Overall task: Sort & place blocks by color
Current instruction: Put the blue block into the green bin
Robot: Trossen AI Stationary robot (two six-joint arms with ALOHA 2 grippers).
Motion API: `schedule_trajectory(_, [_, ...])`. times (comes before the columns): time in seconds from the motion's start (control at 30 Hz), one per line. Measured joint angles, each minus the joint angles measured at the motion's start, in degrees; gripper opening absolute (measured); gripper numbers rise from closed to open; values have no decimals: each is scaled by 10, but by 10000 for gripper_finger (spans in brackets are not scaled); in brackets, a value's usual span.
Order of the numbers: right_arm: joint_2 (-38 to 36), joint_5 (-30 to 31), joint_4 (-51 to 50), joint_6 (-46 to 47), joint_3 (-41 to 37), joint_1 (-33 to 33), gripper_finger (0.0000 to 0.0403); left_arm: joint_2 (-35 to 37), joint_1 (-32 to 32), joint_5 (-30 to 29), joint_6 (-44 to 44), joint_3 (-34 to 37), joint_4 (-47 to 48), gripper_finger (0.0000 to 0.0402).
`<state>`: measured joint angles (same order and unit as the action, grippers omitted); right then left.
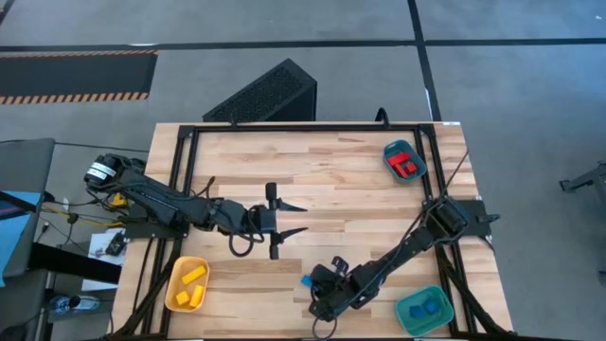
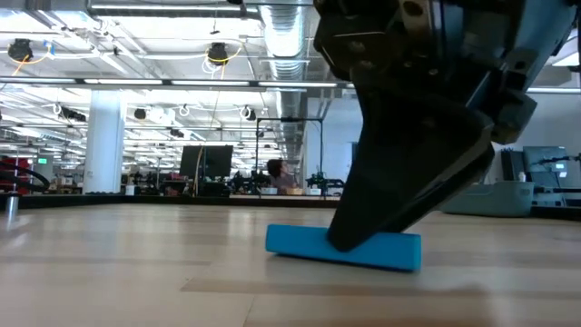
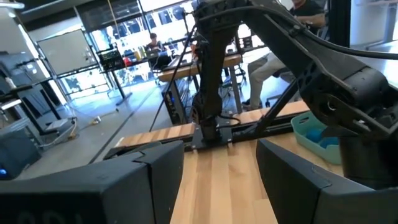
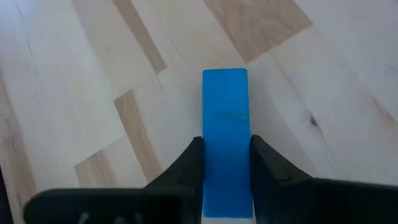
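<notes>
Trays [image 1: 401, 152] colour-sorted (blue bar [image 4: 225, 130] outside, in right fingers [image 4: 264, 165])

Bright, even overhead light from ceiling lamps [image 2: 216, 52] in the low view's upper left. The tabletop [image 1: 322, 180] shows only soft shadows. The near dark arm in the low view is sharp.

We see a table [image 1: 322, 180] of pale wood with a smooth matt finish and darker strips. The blue bar [image 4: 225, 137] looks like smooth, slightly glossy plastic, and the right gripper's fingers [image 4: 186, 165] at its sides are matt black plastic.
</notes>
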<state>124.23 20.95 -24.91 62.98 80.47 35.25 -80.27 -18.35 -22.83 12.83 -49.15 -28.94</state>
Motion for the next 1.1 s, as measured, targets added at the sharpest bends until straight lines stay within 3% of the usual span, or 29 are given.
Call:
schedule_trajectory(0.27, [-5, 0, -22, -6, 19, 26, 85, 0, -5, 0, -23, 0, 4, 192])
schedule_trajectory(0.43, [-37, -8, -86, -5, 34, 59, 86, 0, -7, 0, -26, 0, 4, 192])
schedule_trajectory(0.7, [-112, 9, -213, 89, 33, 142, 86, 0, -7, 0, -30, 0, 4, 192])
schedule_trajectory(0.97, [-167, 44, -198, 197, 35, 222, 86, 0, -7, 0, -35, 0, 4, 192])
schedule_trajectory(1.1, [-170, 27, -205, 234, 35, 256, 86, 0, -7, 0, -38, 0, 4, 192])
